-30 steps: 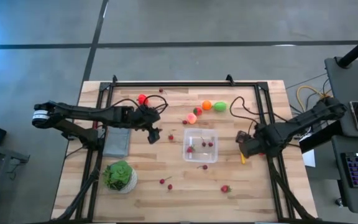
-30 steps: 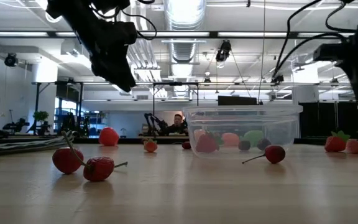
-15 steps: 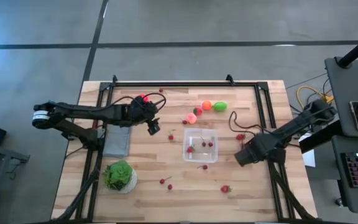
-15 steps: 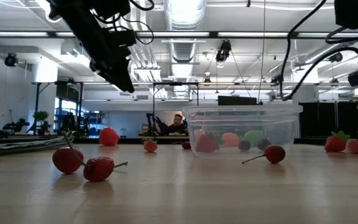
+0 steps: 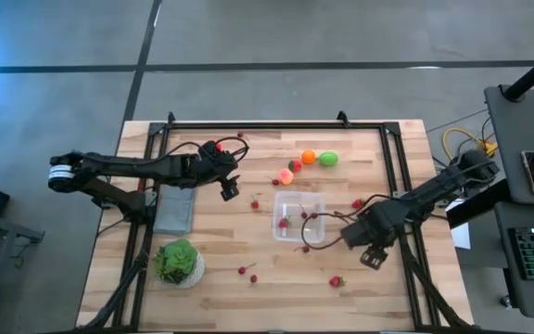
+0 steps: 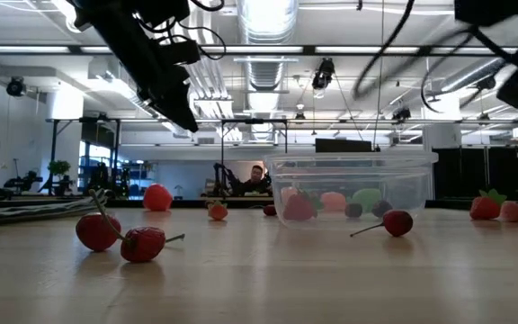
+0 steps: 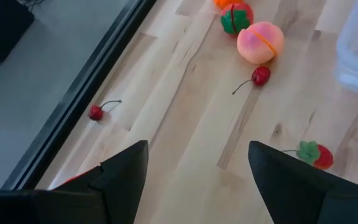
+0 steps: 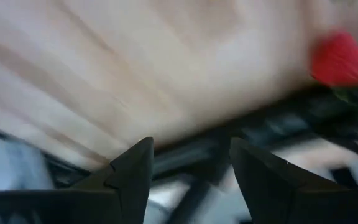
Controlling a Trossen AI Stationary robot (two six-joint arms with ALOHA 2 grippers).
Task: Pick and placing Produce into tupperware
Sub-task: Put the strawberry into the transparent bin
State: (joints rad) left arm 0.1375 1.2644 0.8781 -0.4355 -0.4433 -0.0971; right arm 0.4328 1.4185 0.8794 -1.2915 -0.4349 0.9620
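The clear tupperware [image 5: 299, 216] stands at the table's middle with a few red cherries inside. Peach, tomato, orange and green pieces [image 5: 309, 160] lie beyond it, near the far edge. A red lump [image 5: 213, 147] lies by the left arm. Loose cherries [image 5: 247, 273] and a strawberry [image 5: 336, 281] lie toward the near edge. My left gripper [image 5: 230, 188] hovers open left of the tupperware, above bare wood between two cherries [image 7: 96, 112] [image 7: 261, 75]. My right gripper [image 5: 371, 255] hangs open off the tupperware's near right corner, with a strawberry [image 8: 339, 61] ahead of it.
A flat grey slab [image 5: 174, 211] and a leafy green head in a white bowl [image 5: 179, 263] sit at the table's left. Black frame rails [image 5: 392, 167] run along the left, right and far sides. Cables loop over the table's right part. A strawberry [image 5: 357, 204] lies right of the tupperware.
My right gripper has swung from the right rail toward the near edge and turned, ending off the tupperware's near right corner. My left gripper has drifted slightly toward the far edge. No produce has moved.
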